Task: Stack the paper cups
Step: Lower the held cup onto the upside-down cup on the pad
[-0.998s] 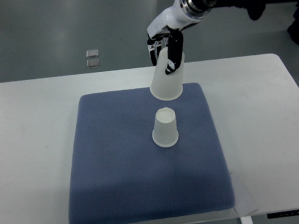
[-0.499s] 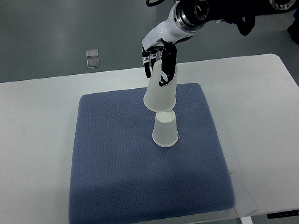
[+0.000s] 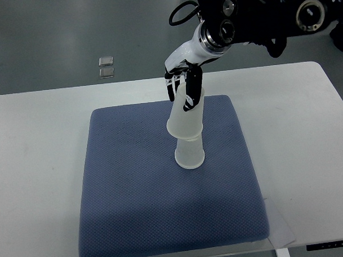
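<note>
Two translucent white paper cups, both upside down, mouths facing down, near the centre of the frame. The lower cup (image 3: 190,155) stands upright on its rim, slightly right of centre. The upper cup (image 3: 185,114) sits over its top, covering the base, so only the lower cup's wide bottom half shows. The upper cup leans a little, its closed end tipped toward the top of the frame, its rim just above centre.
</note>
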Action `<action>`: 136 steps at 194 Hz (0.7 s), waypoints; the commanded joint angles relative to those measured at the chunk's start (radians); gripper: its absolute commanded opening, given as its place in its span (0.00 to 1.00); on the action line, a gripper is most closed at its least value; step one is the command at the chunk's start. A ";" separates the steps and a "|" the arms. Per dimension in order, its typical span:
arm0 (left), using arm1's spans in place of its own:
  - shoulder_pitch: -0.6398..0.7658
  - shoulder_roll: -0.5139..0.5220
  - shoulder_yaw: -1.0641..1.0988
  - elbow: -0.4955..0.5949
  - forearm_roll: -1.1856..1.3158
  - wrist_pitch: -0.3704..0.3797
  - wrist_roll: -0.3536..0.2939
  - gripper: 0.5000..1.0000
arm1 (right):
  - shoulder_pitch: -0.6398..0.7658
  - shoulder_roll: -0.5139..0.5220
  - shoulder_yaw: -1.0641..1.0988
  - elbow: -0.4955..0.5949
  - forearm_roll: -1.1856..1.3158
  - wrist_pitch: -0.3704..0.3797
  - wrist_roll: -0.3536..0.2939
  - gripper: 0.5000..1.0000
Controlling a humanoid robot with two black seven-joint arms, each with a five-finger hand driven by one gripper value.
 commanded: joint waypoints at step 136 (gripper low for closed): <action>0.000 0.000 0.000 0.000 0.000 0.000 0.000 1.00 | -0.037 0.022 -0.011 0.002 -0.002 -0.043 0.000 0.32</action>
